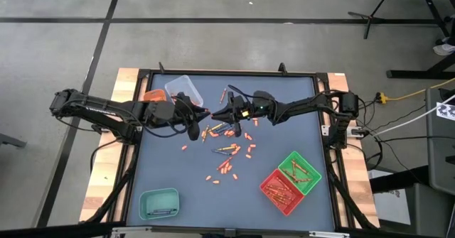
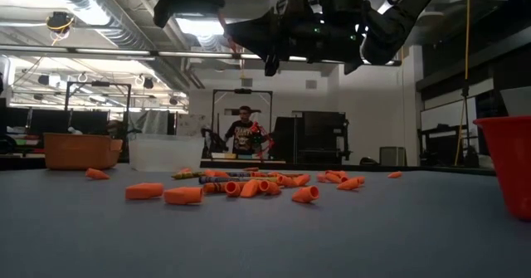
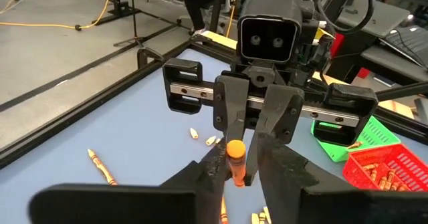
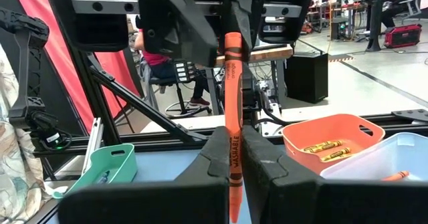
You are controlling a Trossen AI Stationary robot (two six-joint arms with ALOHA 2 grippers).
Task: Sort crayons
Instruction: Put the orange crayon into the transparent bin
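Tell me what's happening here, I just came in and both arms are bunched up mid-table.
Both arms meet above the middle of the table. An orange crayon is clamped in the right claw, and the left claw is closing on its other end. It looks like a handover. Loose crayons lie scattered below, and some already sit in the red tray and green tray.

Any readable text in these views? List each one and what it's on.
"WASHABLE": printed lengthwise on the orange crayon that the right gripper pinches, seen in the right wrist view.
Other print on that crayon's wrapper: too blurred to read.
Marked tag at the high view's right edge: unreadable.
No other text is legible.
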